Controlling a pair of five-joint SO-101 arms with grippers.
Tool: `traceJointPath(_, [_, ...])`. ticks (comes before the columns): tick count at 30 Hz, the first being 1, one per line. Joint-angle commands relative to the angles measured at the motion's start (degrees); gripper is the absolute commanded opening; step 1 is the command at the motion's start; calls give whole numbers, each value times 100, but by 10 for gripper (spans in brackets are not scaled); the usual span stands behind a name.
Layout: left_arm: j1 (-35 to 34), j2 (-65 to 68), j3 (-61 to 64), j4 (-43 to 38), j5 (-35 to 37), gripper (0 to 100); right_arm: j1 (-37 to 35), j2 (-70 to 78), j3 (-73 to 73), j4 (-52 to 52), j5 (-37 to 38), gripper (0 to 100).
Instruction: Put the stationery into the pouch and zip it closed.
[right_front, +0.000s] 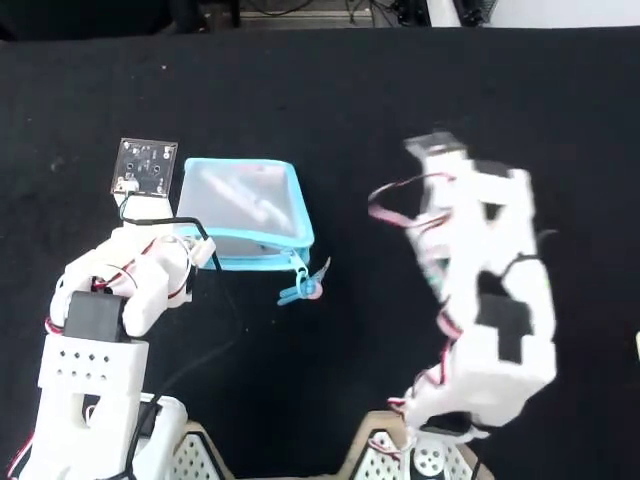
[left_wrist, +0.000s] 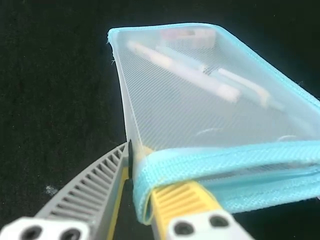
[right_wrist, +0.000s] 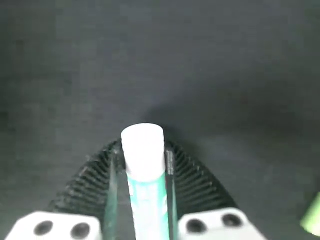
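On the black table (right_front: 520, 90), the pouch (right_front: 245, 205) is clamped at one corner by the left gripper (left_wrist: 137, 167), apparently to steady it. Well apart, a white-capped pen (right_wrist: 145, 185) is pinched by the right gripper (right_wrist: 142, 150), presumably for insertion.

We view the table (right_front: 330, 90) from overhead through the high camera, which faces down at a slant, with the left arm (right_front: 110, 300) and right arm (right_front: 490, 300) entering at its lower edge. The left wrist camera looks forward along the left gripper (left_wrist: 136, 156) and sits very close to the pouch (left_wrist: 200, 110). We find this same pouch in the high view, beside the left arm. The right wrist camera looks along the right gripper (right_wrist: 143, 147) and its stick (right_wrist: 144, 200), down at the black table close below.
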Motion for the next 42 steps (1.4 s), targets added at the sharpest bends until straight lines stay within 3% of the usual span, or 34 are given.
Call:
traceJointPath(1, [4, 9, -66, -44, 35, 30, -870, -998, 848, -598, -510, 11])
traceJointPath(11, [4, 9, -66, -44, 26, 30, -1160, -1543, 1578, -1020, -1749, 44])
traceJointPath(15, [4, 9, -66, -35, 26, 30, -1187, -1191, 1411, -905, -1855, 152])
traceJointPath(18, [4, 9, -66, -35, 26, 30, -1187, -963, 1156, -888, -1855, 140])
traceJointPath(22, [4, 9, -66, -35, 26, 30, -1187, -778, 558, -563, -1820, 123])
traceJointPath(31, [4, 9, -66, -35, 26, 30, -1169, -171, 233, -413, -607, 120])
traceJointPath(37, [4, 9, -66, -35, 26, 30, -1160, 251, 233, -413, -466, 119])
traceJointPath(41, [4, 9, -66, -35, 26, 30, -1169, 242, 233, -413, -466, 4])
traceJointPath(42, [4, 9, -66, -35, 26, 30, -1178, 198, 233, -352, -466, 21])
